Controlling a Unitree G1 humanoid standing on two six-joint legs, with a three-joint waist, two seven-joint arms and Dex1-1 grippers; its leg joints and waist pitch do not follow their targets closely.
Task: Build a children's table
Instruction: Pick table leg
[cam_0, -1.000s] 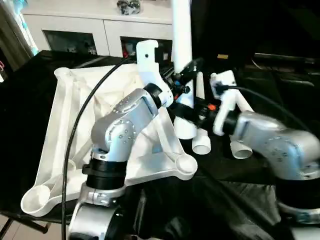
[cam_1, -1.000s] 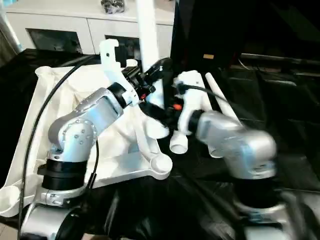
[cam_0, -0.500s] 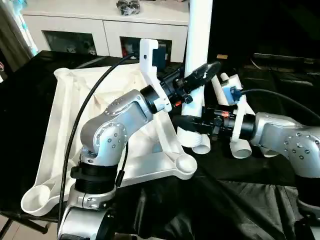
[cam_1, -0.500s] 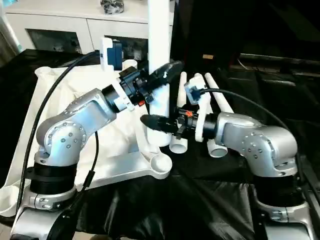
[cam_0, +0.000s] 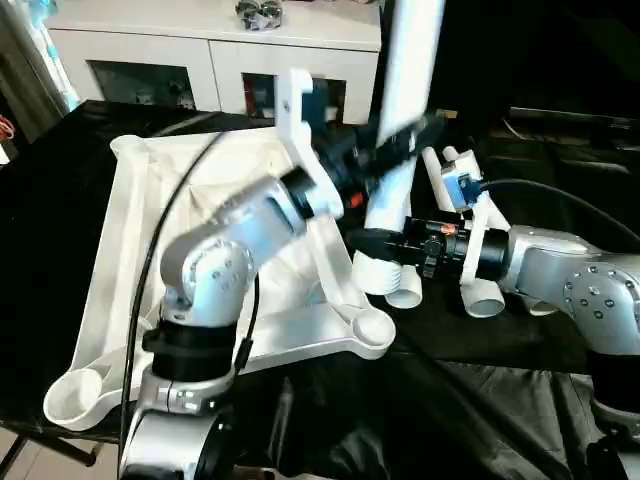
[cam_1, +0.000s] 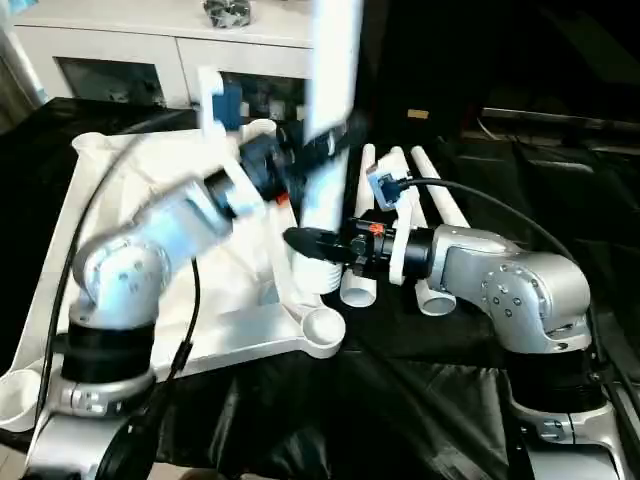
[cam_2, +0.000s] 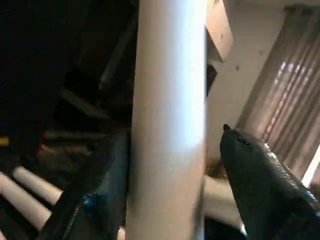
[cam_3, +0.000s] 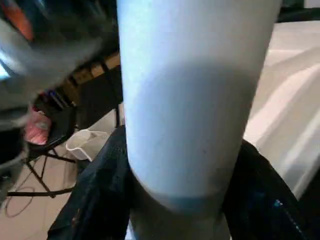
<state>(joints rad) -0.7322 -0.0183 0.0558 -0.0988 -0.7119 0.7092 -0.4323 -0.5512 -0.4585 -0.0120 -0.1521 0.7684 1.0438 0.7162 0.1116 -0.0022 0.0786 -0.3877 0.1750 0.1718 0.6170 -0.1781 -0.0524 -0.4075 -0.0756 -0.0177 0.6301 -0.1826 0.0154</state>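
Above the upturned table top (cam_0: 130, 260), left gripper (cam_2: 172, 165) jaws have just widened off the upright leg (cam_0: 405, 110) while right gripper (cam_3: 195, 200) jaws narrow around its base, so the right now steadies it.

Upright leg (cam_0: 405, 110) now leans slightly further toward the right than a second ago. Left gripper (cam_2: 175, 165) has loosened: a gap shows beside one finger (cam_2: 260, 175). Right gripper (cam_3: 195, 200) has swung in low, now straddling the leg's base.
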